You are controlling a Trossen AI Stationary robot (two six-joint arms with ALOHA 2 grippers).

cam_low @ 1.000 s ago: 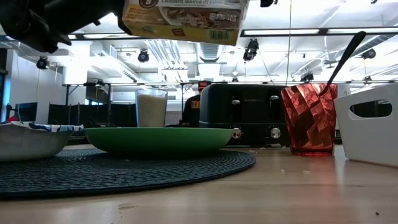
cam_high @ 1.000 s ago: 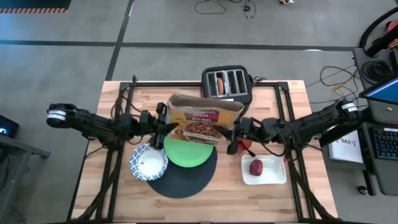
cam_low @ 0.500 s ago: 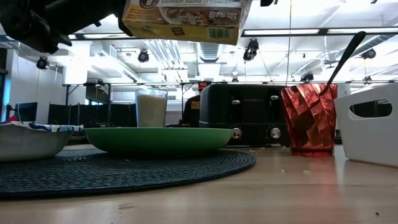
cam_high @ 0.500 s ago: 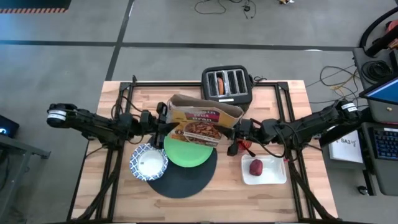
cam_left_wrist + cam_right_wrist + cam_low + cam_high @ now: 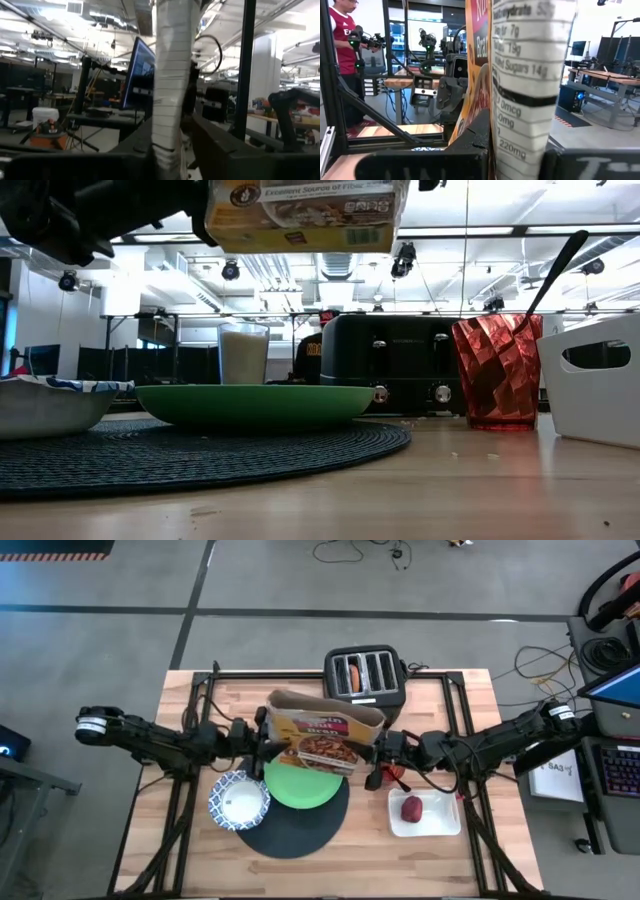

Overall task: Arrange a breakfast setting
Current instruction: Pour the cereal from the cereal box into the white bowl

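An open cereal box hangs in the air between my two grippers, above the green plate. The plate rests on the round dark placemat, and the blue-and-white bowl rests on the mat's left edge. My left gripper is opening at the box's left end and my right gripper is shut on its right end. The red cup holds the metal spoon. The dark red fruit lies in a white tray. An orange-brown piece sits in a toaster slot. My left gripper is slightly open at the box's left narrow side. It comes in level from the table's left. The box is clear of the plate, its printed front face upward. My right gripper pinches the box near its right narrow side, the one with the nutrition print, by a thin cardboard wall. It comes in level from the table's right. The box's open top faces the table's far edge.
A black toaster stands at the far edge behind the box. A glass of milk stands behind the plate in the low view. The white tray is near the right front. A person stands beyond the table.
The cereal box has turned a little between the two grippers: in the low view its lower edge now runs more level than a second ago. It stays clear above the plate.
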